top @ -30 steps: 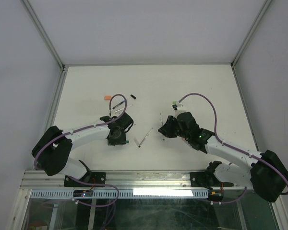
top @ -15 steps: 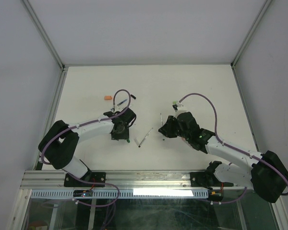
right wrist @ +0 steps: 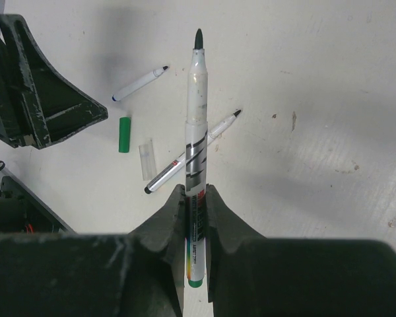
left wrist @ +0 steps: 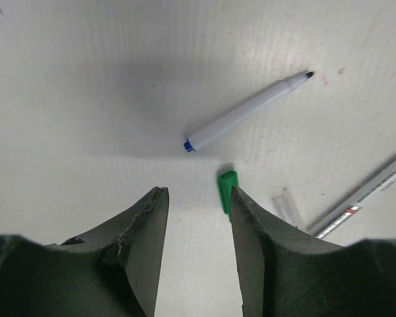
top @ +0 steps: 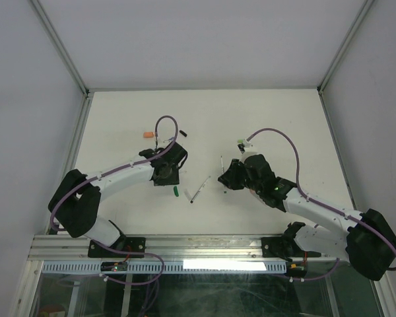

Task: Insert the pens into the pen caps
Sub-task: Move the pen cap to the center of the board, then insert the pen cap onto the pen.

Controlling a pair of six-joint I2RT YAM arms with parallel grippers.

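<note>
My left gripper (top: 166,173) (left wrist: 197,191) is open and empty, low over the table. A dark green pen cap (left wrist: 227,191) (top: 175,191) lies flat just beside its right finger (left wrist: 247,231). A white pen with a blue end (left wrist: 247,112) lies just beyond it. My right gripper (top: 226,178) (right wrist: 196,191) is shut on a white pen with a green end (right wrist: 197,99), whose dark tip points away from the jaws. The green cap also shows in the right wrist view (right wrist: 124,134). An orange cap (top: 147,135) and a black cap (top: 182,133) lie farther back.
A clear cap (right wrist: 147,160) (left wrist: 289,206) and a white pen with a black tip (right wrist: 191,152) (top: 199,190) lie between the two grippers. The enclosure's walls stand at the table's left, right and far edges.
My left gripper has moved away from the near edge, toward the back. The green cap now shows on the table beside it. The right gripper has barely moved.
</note>
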